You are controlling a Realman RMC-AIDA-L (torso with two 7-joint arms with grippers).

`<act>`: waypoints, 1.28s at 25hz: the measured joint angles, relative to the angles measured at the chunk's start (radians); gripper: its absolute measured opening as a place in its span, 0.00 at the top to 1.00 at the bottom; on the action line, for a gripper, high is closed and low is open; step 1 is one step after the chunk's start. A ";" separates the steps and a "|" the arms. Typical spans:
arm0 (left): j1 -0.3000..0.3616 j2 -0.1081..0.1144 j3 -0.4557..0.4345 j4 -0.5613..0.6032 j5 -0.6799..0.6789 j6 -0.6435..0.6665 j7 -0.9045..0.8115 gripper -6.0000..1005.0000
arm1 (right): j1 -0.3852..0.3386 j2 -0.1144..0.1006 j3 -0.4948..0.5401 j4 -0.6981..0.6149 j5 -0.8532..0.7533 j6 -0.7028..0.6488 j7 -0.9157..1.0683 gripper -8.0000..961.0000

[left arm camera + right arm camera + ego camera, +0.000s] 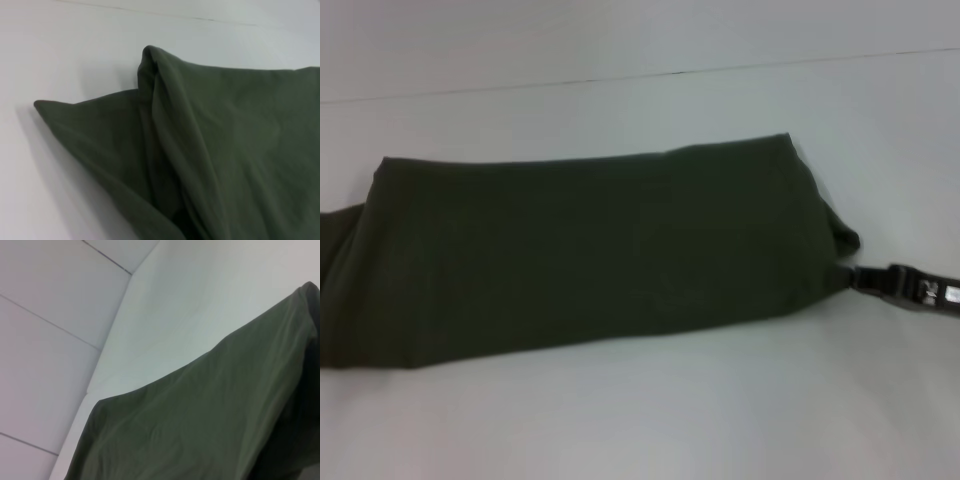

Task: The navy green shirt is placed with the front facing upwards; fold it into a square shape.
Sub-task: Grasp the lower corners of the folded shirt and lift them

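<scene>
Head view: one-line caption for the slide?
Navy green shirt folded into a long band on the white table, right gripper at its right end.

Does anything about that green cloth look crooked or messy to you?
Somewhat. The navy green shirt is a long band on the white table, not yet a square. A loose flap sticks out at its right end, beside the right end effector. The left end runs out of the head view.
</scene>
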 joint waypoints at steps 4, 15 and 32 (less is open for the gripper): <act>0.032 -0.004 -0.054 0.011 0.000 0.070 0.043 0.99 | -0.060 -0.005 0.003 -0.025 -0.001 -0.057 -0.002 0.98; 0.105 -0.016 -0.128 0.037 -0.001 0.198 0.106 0.99 | -0.165 -0.012 0.032 -0.041 -0.024 -0.178 -0.060 0.98; 0.164 -0.022 -0.174 0.038 0.004 0.275 0.150 0.99 | -0.193 -0.014 0.050 -0.041 -0.076 -0.191 -0.069 0.98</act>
